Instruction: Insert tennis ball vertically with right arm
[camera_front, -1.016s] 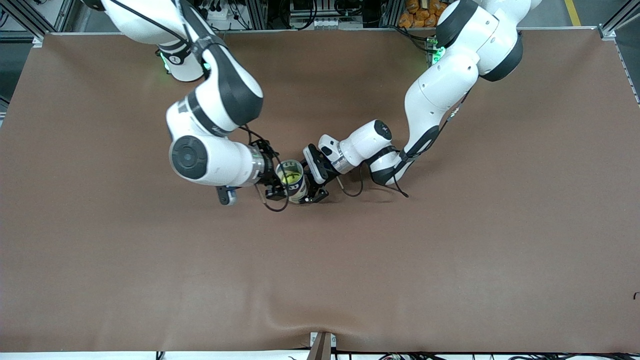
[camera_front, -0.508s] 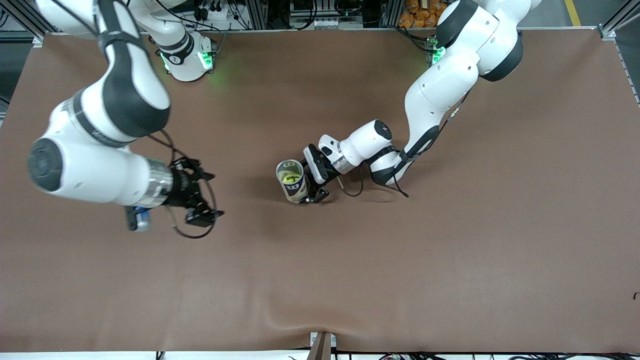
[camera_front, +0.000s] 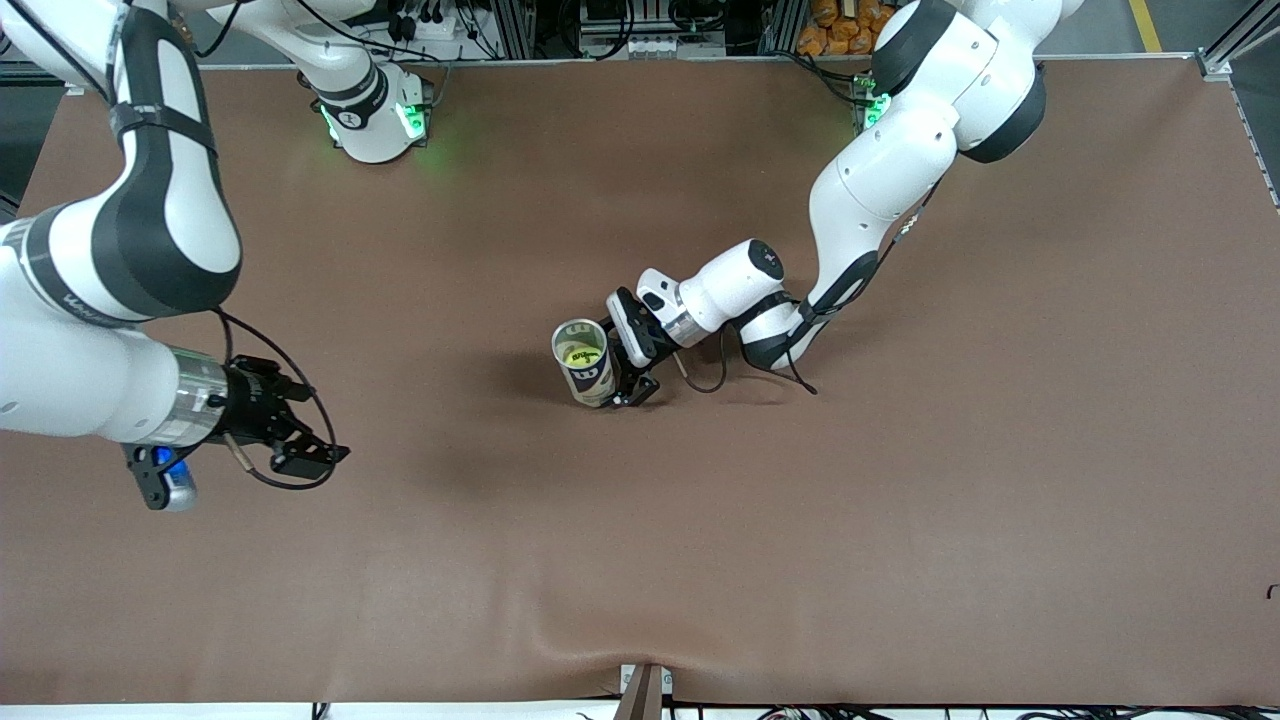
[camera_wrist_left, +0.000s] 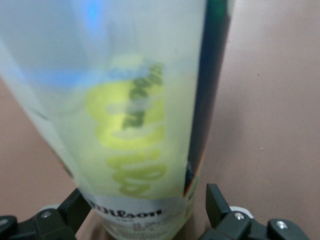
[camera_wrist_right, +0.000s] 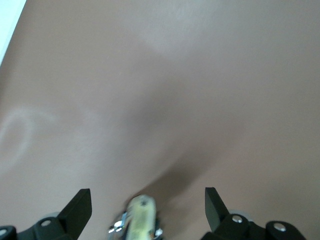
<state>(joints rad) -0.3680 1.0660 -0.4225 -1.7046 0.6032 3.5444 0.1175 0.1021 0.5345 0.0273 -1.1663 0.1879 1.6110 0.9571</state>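
One tennis ball (camera_front: 581, 355) is sitting inside the upright can (camera_front: 585, 362), axis vertical, mid-worktop (camera_front: 900, 500). My left tool (camera_front: 622, 372) is open around that can. My right tool (camera_front: 305, 450) is hanging open, empty, toward the right arm's end.

only readable text I'm getting: "Wilson" printed low on the clear tennis ball can (camera_wrist_left: 135, 150) in the left wrist view | big white W logo on the can's dark label from the front camera | lettering on the tennis ball (camera_front: 581, 355) inside is too blurry to read
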